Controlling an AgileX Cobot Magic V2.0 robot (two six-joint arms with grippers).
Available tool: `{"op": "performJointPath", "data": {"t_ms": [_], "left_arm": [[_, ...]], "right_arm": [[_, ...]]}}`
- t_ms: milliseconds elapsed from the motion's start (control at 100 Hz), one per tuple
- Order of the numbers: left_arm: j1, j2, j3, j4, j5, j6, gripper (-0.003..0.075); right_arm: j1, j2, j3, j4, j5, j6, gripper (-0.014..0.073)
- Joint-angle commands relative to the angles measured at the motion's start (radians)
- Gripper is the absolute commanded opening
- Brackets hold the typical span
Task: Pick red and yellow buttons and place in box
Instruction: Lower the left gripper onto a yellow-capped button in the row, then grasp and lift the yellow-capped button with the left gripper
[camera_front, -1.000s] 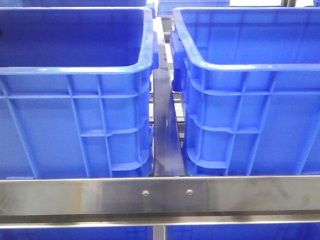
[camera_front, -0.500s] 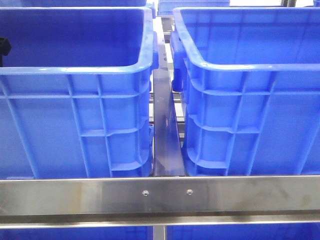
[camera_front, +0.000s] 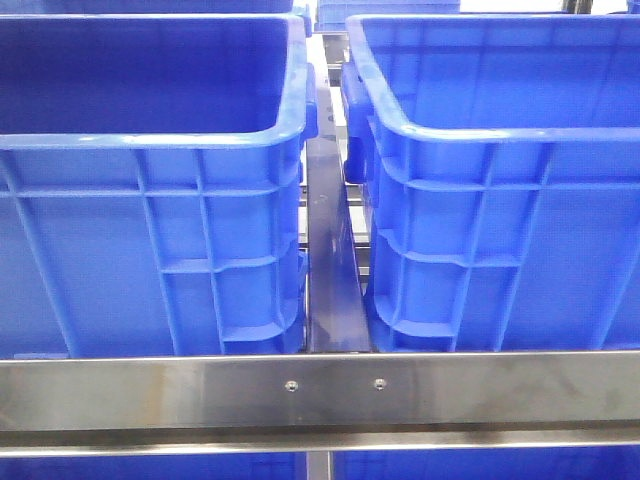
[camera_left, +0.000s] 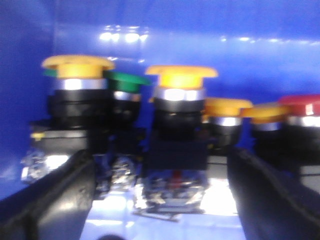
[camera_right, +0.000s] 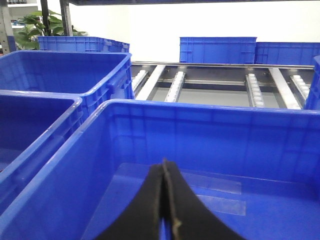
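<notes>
Two blue crates stand side by side behind a steel rail (camera_front: 320, 390): the left crate (camera_front: 150, 240) and the right crate (camera_front: 500, 230), a narrow gap between them. Neither arm shows in the front view.

Inside a blue crate, the left gripper (camera_left: 160, 200) stands wide apart, its black fingers (camera_left: 55, 195) spread low on either side of a cluster of push buttons. Outside one finger sits a yellow button (camera_left: 77, 62), with a green button (camera_left: 127, 78) just behind it. Directly between the fingers stands another yellow-capped button (camera_left: 181, 76), upright on its black body, not touched by either finger. Toward the other finger are two lower yellow buttons (camera_left: 226, 106), then a red button (camera_left: 300, 105) at the far edge.

The right gripper (camera_right: 165, 200) hangs above the bare floor of its crate (camera_right: 210, 125), fingers pressed together, holding nothing.
</notes>
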Motion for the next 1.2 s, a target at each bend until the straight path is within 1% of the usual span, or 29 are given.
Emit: {"op": "performJointPath", "data": {"t_ms": [0, 380, 570, 750, 850, 920, 960, 990, 1030, 1060, 1110, 1190], "left_arm": [[0.001, -0.035, -0.032, -0.012, -0.055, 0.0, 0.0496], [-0.022, -0.005, -0.032, -0.02, -0.061, 0.026, 0.0496], [-0.022, 0.036, -0.032, -0.02, -0.06, 0.026, 0.0496], [-0.022, 0.038, -0.032, -0.02, -0.058, 0.026, 0.0487], [-0.022, 0.04, -0.032, -0.02, -0.058, 0.026, 0.0417], [-0.022, 0.04, -0.032, -0.02, -0.058, 0.026, 0.0342], [-0.022, 0.04, -0.032, -0.02, -0.058, 0.026, 0.028], [-0.022, 0.04, -0.032, -0.02, -0.058, 0.026, 0.0251], [-0.022, 0.04, -0.032, -0.02, -0.058, 0.026, 0.018], [-0.022, 0.04, -0.032, -0.02, -0.058, 0.026, 0.015], [-0.022, 0.038, -0.032, -0.02, -0.056, 0.026, 0.0076], [-0.022, 0.028, -0.032, -0.02, -0.051, 0.026, 0.0]], "right_arm": [[0.0, 0.006, -0.023, 0.009, -0.019, -0.008, -0.0067], [0.0, 0.006, -0.023, 0.009, -0.019, -0.008, -0.0067], [0.0, 0.006, -0.023, 0.009, -0.019, -0.008, -0.0067], [0.0, 0.006, -0.023, 0.009, -0.019, -0.008, -0.0067], [0.0, 0.006, -0.023, 0.009, -0.019, -0.008, -0.0067], [0.0, 0.006, -0.023, 0.009, -0.019, -0.008, -0.0067], [0.0, 0.006, -0.023, 0.009, -0.019, -0.008, -0.0067], [0.0, 0.006, -0.023, 0.009, -0.019, -0.008, -0.0067], [0.0, 0.006, -0.023, 0.009, -0.019, -0.008, -0.0067], [0.0, 0.006, -0.023, 0.009, -0.019, -0.008, -0.0067], [0.0, 0.006, -0.023, 0.009, -0.019, -0.008, -0.0067], [0.0, 0.006, -0.023, 0.009, -0.02, -0.008, -0.0067]]}}
